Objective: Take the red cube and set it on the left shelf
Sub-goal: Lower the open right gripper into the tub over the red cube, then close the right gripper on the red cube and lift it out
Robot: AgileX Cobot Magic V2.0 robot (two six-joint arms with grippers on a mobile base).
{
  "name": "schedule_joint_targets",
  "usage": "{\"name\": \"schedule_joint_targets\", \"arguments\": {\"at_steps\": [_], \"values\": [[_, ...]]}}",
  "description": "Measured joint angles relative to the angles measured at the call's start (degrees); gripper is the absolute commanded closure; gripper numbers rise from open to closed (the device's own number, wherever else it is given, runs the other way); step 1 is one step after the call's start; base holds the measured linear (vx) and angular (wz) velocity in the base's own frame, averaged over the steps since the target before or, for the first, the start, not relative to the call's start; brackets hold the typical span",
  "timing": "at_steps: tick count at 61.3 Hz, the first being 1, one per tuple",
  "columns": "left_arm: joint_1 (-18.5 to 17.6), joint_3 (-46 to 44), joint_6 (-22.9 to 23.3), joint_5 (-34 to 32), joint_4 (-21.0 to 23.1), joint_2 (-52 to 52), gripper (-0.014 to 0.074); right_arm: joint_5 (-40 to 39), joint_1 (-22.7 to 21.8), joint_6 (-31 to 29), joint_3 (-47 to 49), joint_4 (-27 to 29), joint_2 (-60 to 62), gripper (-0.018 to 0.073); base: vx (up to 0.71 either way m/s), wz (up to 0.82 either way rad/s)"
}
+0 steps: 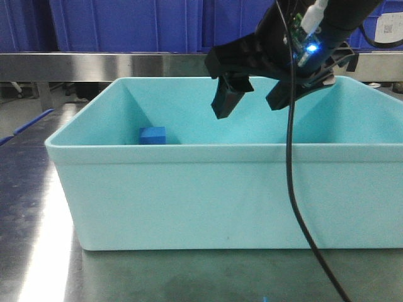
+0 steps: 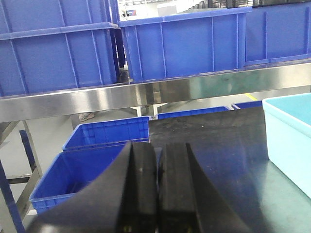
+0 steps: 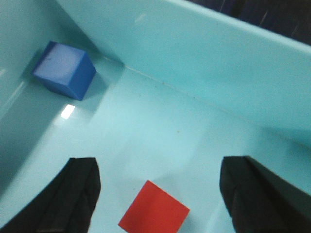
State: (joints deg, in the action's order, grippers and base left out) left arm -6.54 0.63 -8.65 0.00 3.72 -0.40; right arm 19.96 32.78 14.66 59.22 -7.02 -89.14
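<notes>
Over the turquoise plastic tub (image 1: 189,195), my right gripper (image 1: 249,108) hangs spread above the small red cube (image 3: 154,213); I'd lower, then close.

A red cube (image 3: 154,212) lies between the right gripper's (image 1: 249,108) black jaws on the plain turquoise bin's (image 1: 189,189) floor, a blue cube (image 3: 64,69) beyond one jaw. Ahead of the left gripper's (image 2: 156,194) black jaws, solid blue crates (image 2: 184,43) sit on a silver-grey steel shelf (image 2: 146,94).
</notes>
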Motion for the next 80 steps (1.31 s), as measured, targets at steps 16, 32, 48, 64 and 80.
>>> {"name": "schedule_joint_targets", "arguments": {"at_steps": [16, 32, 48, 64, 80], "values": [[0.0, 0.0, 0.0, 0.0, 0.0, 0.0, 0.0491, 0.4, 0.0, 0.0, 0.0, 0.2, -1.6, -0.0055, -0.02, -0.1], [0.0, 0.0, 0.0, 0.0, 0.0, 0.0, 0.0491, 2.2, 0.0, 0.0, 0.1, 1.5, -3.2, -0.0055, 0.0, 0.0], [0.0, 0.0, 0.0, 0.0, 0.0, 0.0, 0.0491, 2.4, 0.0, 0.0, 0.3, 3.0, -6.0, -0.0055, 0.0, 0.0], [0.0, 0.0, 0.0, 0.0, 0.0, 0.0, 0.0491, 2.4, 0.0, 0.0, 0.3, 3.1, -8.3, -0.0055, 0.0, 0.0], [0.0, 0.0, 0.0, 0.0, 0.0, 0.0, 0.0491, 2.4, 0.0, 0.0, 0.3, 3.1, -9.2, -0.0043, 0.0, 0.0]]}}
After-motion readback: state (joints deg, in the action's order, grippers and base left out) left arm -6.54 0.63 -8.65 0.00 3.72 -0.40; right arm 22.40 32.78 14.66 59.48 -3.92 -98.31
